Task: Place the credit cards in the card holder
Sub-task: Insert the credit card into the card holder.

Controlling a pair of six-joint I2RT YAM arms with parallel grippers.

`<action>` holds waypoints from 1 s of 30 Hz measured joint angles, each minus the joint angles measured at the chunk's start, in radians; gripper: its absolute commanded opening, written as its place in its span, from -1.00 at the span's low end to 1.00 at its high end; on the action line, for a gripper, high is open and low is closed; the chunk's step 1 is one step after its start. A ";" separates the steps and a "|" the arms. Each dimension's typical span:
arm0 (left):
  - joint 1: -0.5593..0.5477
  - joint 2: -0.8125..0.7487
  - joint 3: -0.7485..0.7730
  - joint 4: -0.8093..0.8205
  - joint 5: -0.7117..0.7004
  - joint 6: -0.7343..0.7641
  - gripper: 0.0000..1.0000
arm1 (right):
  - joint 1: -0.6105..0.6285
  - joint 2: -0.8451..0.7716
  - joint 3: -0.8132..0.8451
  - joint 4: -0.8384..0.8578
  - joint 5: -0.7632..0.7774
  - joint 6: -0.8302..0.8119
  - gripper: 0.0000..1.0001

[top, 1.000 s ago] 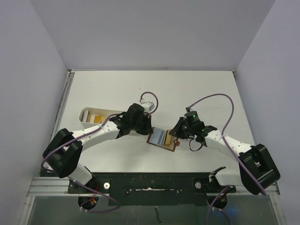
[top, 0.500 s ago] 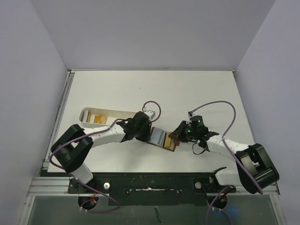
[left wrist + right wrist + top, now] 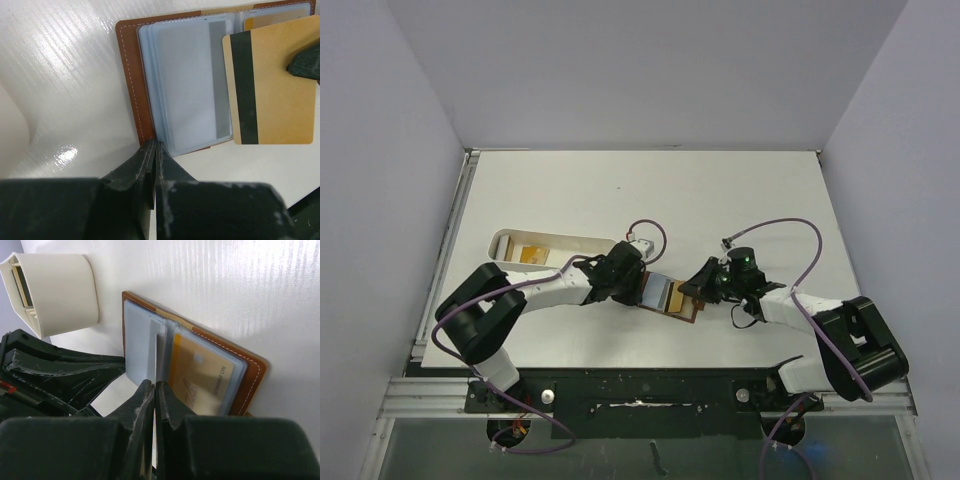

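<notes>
Your left gripper (image 3: 155, 147) is clamped on the left edge of the open card holder (image 3: 131, 75), near-centre on the table (image 3: 720, 200). Your right gripper (image 3: 154, 388) pinches the yellow card (image 3: 280, 85) over the holder's right page.

White table (image 3: 720, 190) sitting between pale grey walls (image 3: 640, 70), carrying a cream tray (image 3: 502, 243)

The table is showing a glossy, finely ribbed surface that is catching glare in both wrist views. The long oblong tray is lying flat on the table's left half, its length running left to right, its rounded end pointing toward the left wall and its open top facing up. In the right wrist view its curved end wall is standing upright on the tabletop. The walls are rising at the left, back and right of the table. A metal rail (image 3: 430, 405) is running along the near edge, with a dark plate (image 3: 640, 385) lying between it and the tabletop.
</notes>
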 measured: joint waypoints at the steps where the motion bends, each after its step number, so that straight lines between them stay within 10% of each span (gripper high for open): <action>1: -0.002 0.000 0.000 0.000 -0.001 0.000 -1.00 | -0.001 0.006 -0.004 0.009 -0.002 0.000 -1.00; 30: -0.009 0.000 -0.004 0.007 -0.019 -0.018 -1.00 | -0.032 0.039 -0.054 0.075 -0.036 -0.004 -1.00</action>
